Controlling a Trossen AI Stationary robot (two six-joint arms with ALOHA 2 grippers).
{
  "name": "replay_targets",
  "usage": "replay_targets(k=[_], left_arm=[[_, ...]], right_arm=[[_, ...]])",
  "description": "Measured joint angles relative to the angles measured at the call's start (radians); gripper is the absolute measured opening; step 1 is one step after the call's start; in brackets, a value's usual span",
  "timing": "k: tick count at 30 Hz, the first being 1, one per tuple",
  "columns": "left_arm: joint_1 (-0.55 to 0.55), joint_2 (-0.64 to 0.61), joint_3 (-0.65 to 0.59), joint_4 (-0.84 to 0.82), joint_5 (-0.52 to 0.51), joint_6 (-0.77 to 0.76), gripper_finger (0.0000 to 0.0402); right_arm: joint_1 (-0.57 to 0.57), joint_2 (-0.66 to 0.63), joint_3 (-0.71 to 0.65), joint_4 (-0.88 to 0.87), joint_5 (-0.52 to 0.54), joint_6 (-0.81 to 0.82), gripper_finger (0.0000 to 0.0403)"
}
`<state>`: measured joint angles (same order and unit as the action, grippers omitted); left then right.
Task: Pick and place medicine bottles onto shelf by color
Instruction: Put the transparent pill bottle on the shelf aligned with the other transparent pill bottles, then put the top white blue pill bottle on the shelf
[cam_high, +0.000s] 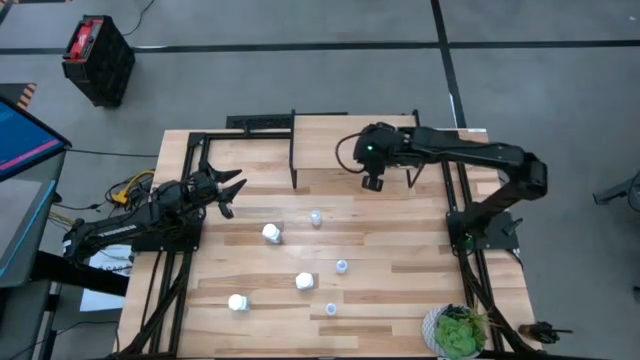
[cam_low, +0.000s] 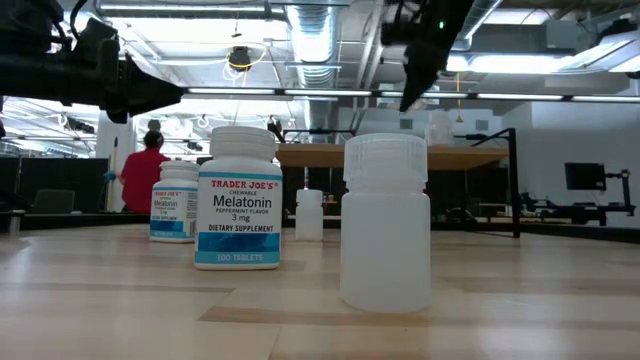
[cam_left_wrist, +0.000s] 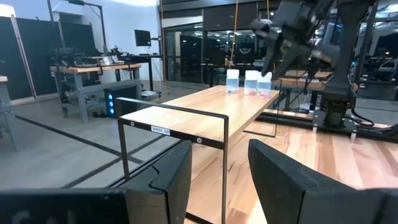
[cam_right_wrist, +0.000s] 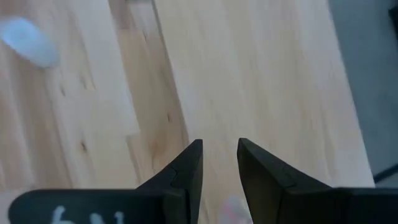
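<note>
We see the right pincer (cam_high: 373, 183) open and empty above the shelf (cam_high: 330, 145), three translucent bottles (cam_left_wrist: 249, 82) on the shelf's far end. Left pincer (cam_high: 232, 192) open beside the shelf; white bottles (cam_high: 271, 233) on the bench (cam_high: 400, 270).

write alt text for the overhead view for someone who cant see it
Seen from above, six small bottles stand scattered on a wood table, three white and three pale clear. The left claw waits open at the left edge, while the right claw hangs by the shelf at the back.
</note>
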<state>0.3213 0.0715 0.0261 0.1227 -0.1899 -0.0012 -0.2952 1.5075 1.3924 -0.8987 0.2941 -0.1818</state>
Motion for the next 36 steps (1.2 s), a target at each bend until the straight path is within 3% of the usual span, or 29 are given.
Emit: replay_targets(k=[17, 23, 36], left_arm=[[0.0, 0.0, 0.0, -0.002, -0.006, -0.003, 0.0149], [0.0, 0.0, 0.0, -0.002, -0.006, -0.003, 0.0149], [0.0, 0.0, 0.0, -0.002, -0.005, -0.003, 0.0149]], right_arm=[[0.004, 0.059, 0.001, -0.152, 0.181, 0.027, 0.012], [0.006, 0.059, 0.001, -0.2, 0.183, 0.076, 0.012], [0.094, 0.059, 0.019, -0.099, 0.156, 0.079, 0.012]])
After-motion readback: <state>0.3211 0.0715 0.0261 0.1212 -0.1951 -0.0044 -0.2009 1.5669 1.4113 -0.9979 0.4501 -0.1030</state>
